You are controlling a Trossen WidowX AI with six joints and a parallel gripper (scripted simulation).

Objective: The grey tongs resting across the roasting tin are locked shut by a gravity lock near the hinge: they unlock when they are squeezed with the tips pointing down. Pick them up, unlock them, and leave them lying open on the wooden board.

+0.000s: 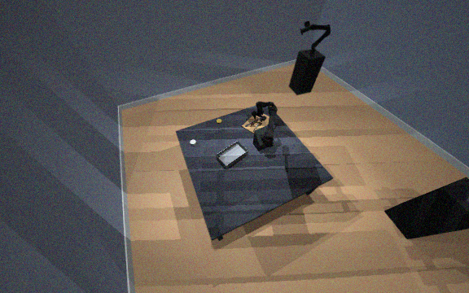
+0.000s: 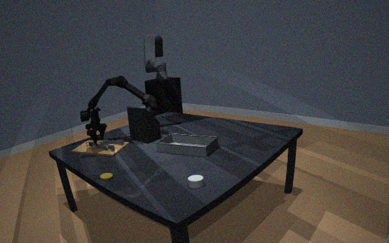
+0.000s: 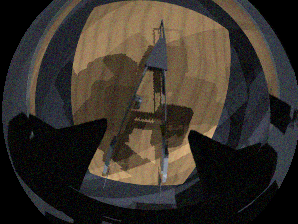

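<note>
The grey tongs (image 1: 254, 121) (image 2: 105, 144) (image 3: 158, 59) lie flat on the wooden board (image 1: 247, 126) (image 2: 83, 149) (image 3: 200, 63) at the table's far corner. In the wrist view their two arms spread apart in a V from the hinge. My gripper (image 1: 257, 115) (image 2: 96, 136) (image 3: 149, 129) is open, pointing down right over the tongs. Its fingers stand wide on either side of the arms. The roasting tin (image 1: 223, 158) (image 2: 186, 147) stands empty near the middle of the table.
A yellow disc (image 1: 218, 120) (image 2: 106, 176) and a white puck (image 1: 193, 142) (image 2: 195, 180) lie near the table's edge. The arm's dark base block (image 2: 142, 125) stands between board and tin. A second arm on a black pedestal (image 1: 307, 71) stands off the table.
</note>
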